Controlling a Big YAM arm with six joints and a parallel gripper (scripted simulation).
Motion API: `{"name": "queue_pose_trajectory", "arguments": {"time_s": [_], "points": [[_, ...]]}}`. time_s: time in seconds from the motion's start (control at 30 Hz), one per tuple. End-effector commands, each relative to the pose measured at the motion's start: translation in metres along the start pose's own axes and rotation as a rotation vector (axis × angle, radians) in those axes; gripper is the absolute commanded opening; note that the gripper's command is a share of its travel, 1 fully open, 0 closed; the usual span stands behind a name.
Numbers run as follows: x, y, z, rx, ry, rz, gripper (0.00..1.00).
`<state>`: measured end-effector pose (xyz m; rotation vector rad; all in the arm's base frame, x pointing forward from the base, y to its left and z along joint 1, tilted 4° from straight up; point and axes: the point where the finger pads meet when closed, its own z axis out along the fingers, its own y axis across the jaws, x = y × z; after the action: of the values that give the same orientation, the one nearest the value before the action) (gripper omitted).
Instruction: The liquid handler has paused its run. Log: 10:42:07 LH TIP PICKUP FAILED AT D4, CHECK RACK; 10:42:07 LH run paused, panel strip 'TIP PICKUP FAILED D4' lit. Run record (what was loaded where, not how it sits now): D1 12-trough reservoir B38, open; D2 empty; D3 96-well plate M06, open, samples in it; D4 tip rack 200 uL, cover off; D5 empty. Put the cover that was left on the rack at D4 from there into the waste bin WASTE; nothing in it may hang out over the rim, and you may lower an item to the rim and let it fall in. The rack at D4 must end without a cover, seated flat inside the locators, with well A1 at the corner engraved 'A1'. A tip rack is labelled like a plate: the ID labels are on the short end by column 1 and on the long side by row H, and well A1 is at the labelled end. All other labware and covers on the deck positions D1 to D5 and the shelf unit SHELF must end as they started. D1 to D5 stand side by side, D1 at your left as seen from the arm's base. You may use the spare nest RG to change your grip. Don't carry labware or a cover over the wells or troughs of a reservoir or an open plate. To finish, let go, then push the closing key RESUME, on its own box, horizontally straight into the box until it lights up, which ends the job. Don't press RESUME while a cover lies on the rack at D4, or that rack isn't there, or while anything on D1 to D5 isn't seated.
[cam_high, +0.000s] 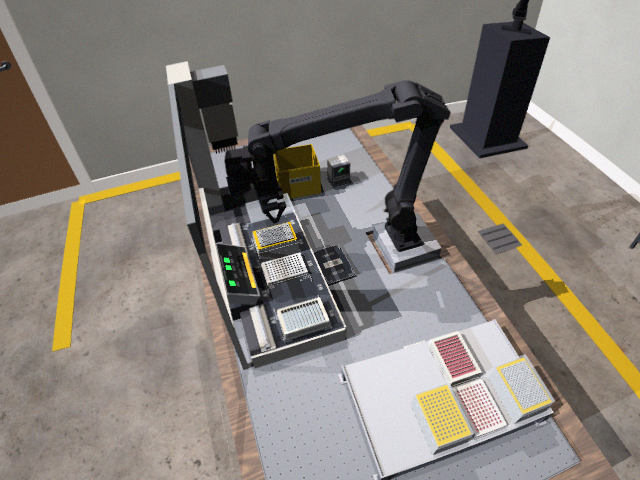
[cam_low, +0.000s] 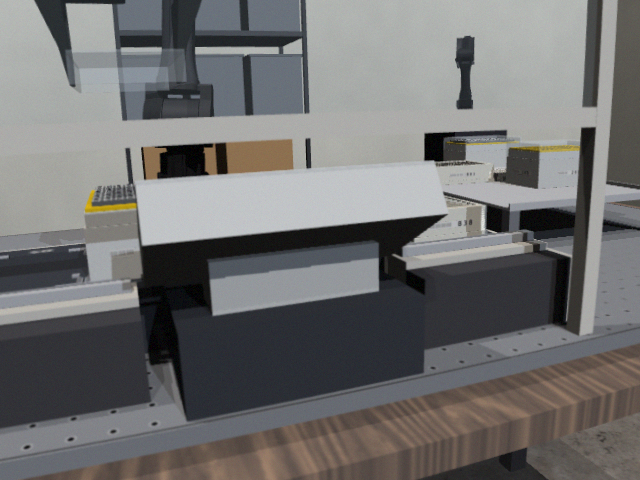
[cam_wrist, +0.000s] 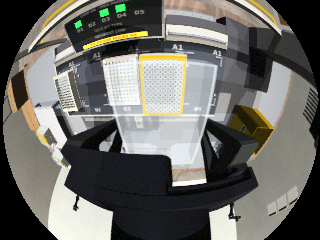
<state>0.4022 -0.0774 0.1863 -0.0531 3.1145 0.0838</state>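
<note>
Cover clamped and lifted.
We see our gripper (cam_wrist: 160, 160) clamped on the clear cover (cam_wrist: 163, 103), held in the air above the yellow-rimmed rack (cam_high: 275, 235); the yellow bin (cam_high: 297, 170) stands just beyond, far side of the deck.

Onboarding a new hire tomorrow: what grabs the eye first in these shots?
The black arm reaching across the bench, its gripper shut on a clear cover lifted above the yellow-rimmed tip rack at the far end of the deck. Next, the yellow waste bin just beyond it. Then the red and yellow racks on the white shelf unit at the near end.
</note>
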Motion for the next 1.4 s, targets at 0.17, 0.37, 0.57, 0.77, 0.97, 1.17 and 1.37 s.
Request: {"name": "queue_pose_trajectory", "arguments": {"time_s": [0.17,0.37,0.57,0.77,0.97,1.17,1.37], "points": [[-0.018,-0.010,-0.038,0.016,-0.061,0.002,0.00],[-0.015,-0.009,-0.057,0.021,-0.082,0.000,0.00],[-0.015,-0.009,-0.064,0.019,-0.074,0.000,0.00],[-0.016,-0.009,-0.067,0.017,-0.065,0.001,0.00],[-0.015,-0.009,-0.070,0.018,-0.068,0.002,0.00],[-0.015,-0.009,-0.069,0.018,-0.068,0.002,0.00],[-0.015,-0.009,-0.069,0.018,-0.068,0.002,0.00]]}}
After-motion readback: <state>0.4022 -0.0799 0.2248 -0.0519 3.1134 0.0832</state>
